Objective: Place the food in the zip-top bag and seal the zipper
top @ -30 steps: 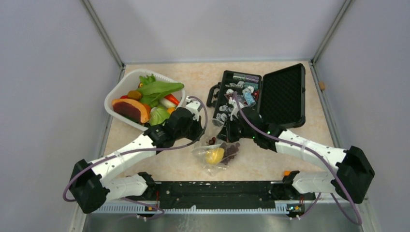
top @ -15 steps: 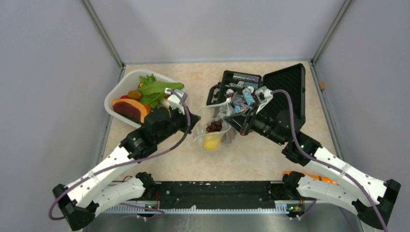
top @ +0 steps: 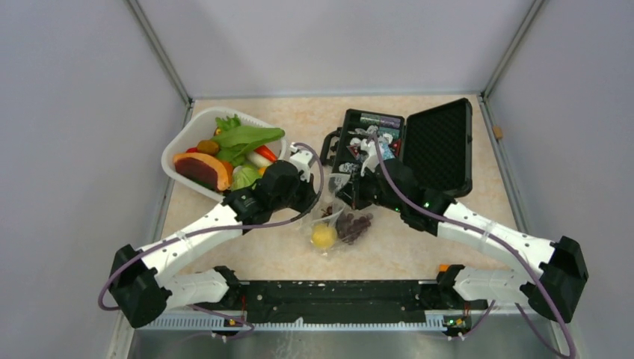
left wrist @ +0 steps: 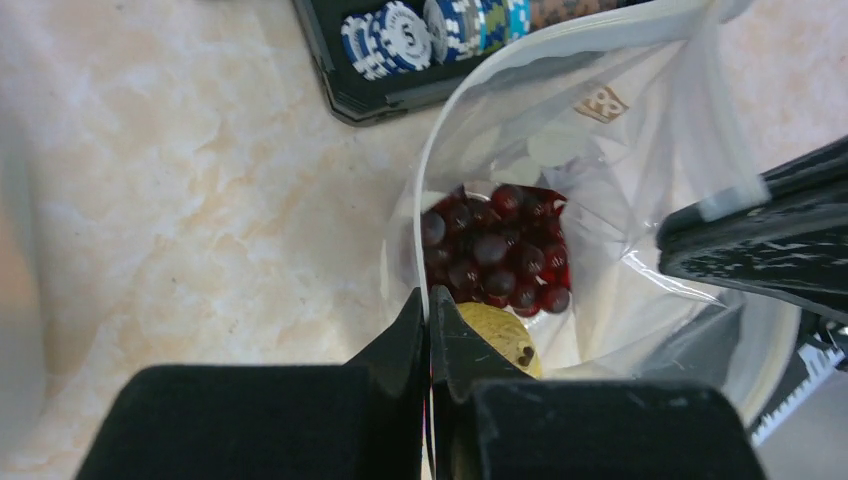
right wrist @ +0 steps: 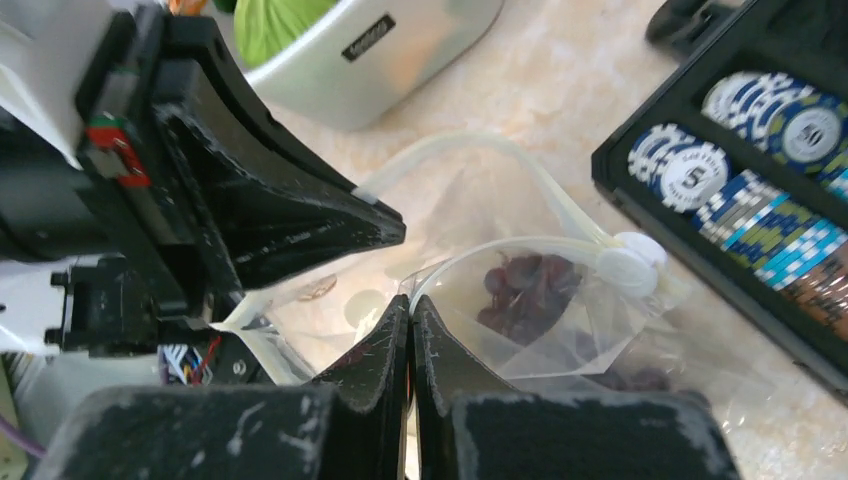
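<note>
Bag (left wrist: 620, 180) rim clamped by left fingers (left wrist: 405, 330) and right fingers (right wrist: 385, 345), mouth held open. Food (top: 239, 138) in basket (right wrist: 400, 45) left of bag, nearer left arm.

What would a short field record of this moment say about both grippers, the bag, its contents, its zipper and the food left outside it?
left gripper: shut, pinching one side of the zip-top bag at its mouth
right gripper: shut, pinching the opposite side of the mouth
bag position: between the white basket and the black case, mouth pulled open
inside bag: dark grapes, yellow lemon
zipper: not sealed
in basket: green leaves and other food
</note>
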Motion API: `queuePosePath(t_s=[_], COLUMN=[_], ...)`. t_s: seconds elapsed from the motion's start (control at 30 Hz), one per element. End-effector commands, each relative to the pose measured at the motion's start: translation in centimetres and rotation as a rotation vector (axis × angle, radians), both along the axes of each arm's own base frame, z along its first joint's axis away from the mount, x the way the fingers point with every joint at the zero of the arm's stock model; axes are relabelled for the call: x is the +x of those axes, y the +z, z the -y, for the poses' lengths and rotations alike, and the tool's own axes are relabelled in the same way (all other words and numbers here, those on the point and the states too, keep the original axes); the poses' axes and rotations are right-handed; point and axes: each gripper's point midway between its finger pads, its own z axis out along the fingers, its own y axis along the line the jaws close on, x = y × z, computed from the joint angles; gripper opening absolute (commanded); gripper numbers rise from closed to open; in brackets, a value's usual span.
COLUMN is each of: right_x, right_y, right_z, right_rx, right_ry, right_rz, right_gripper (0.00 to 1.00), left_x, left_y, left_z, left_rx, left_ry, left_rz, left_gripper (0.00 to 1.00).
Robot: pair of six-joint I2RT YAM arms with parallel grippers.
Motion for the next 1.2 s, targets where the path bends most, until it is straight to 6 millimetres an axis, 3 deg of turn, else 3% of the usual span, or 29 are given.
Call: queuePosePath(t_s=[0.0,0.1,0.2,0.23,0.3,0.43,0.5,0.57,0.63,0.7,0.83,0.9,0.97,1.03,1.1,1.17], right_x=[-2.0,-3.5,-4.2,-4.0,-2.5,0.8,0.9,0.7,0.5,-0.1,-1.1,-1.3,-0.7,0.9,1.6,1.4], right_y=[6.1,11.8,14.6,14.3,12.0,3.7,1.2,0.1,0.9,3.3,9.0,10.5,10.1,7.4,5.2,4.7], right_z=[-1.2,-0.3,1.4,1.8,2.2,2.6,1.6,0.3,-1.1,-1.8,-0.4,0.7,1.6,2.6,2.7,2.0], right_rx=[0.215,0.374,0.437,0.432,0.351,0.087,0.010,-0.014,0.021,0.108,0.287,0.318,0.303,0.218,0.143,0.134], right_ry=[0.114,0.162,0.138,0.117,0.038,-0.137,-0.110,-0.062,-0.011,0.038,0.033,0.012,-0.047,-0.143,-0.173,-0.148], right_rz=[0.115,0.269,0.363,0.367,0.320,0.100,0.026,-0.026,-0.032,0.006,0.144,0.197,0.208,0.140,0.060,0.032], right_gripper=[0.00,0.00,0.00,0.00,0.01,0.00,0.00,0.00,0.00,0.00,0.00,0.00,0.01,0.01,0.00,0.00], left_x=[-0.6,-1.3,-1.7,-1.6,-0.8,-0.8,-1.2,-1.1,-1.0,-1.2,-1.7,-2.1,-1.9,-0.9,-0.8,-1.6], left_y=[7.7,13.8,16.4,16.2,13.8,8.5,6.4,4.6,5.0,7.5,14.4,16.7,16.5,14.2,12.1,10.8], left_z=[1.7,0.7,-0.7,-1.0,-1.3,0.3,1.5,2.1,2.2,2.0,0.2,-1.1,-1.7,-1.7,-1.0,0.4], left_rx=[-0.220,-0.298,-0.314,-0.307,-0.251,-0.205,-0.187,-0.137,-0.121,-0.156,-0.292,-0.321,-0.303,-0.249,-0.220,-0.226], left_ry=[-0.076,-0.083,-0.061,-0.051,-0.014,-0.040,-0.094,-0.118,-0.103,-0.112,-0.084,-0.062,-0.041,-0.005,-0.012,-0.082], left_rz=[0.154,0.274,0.338,0.350,0.331,0.182,0.108,0.047,0.015,0.070,0.285,0.359,0.370,0.334,0.257,0.192], left_gripper=[0.00,0.00,0.00,0.00,0.00,0.00,0.00,0.00,0.00,0.00,0.00,0.00,0.00,0.00,0.00,0.00])
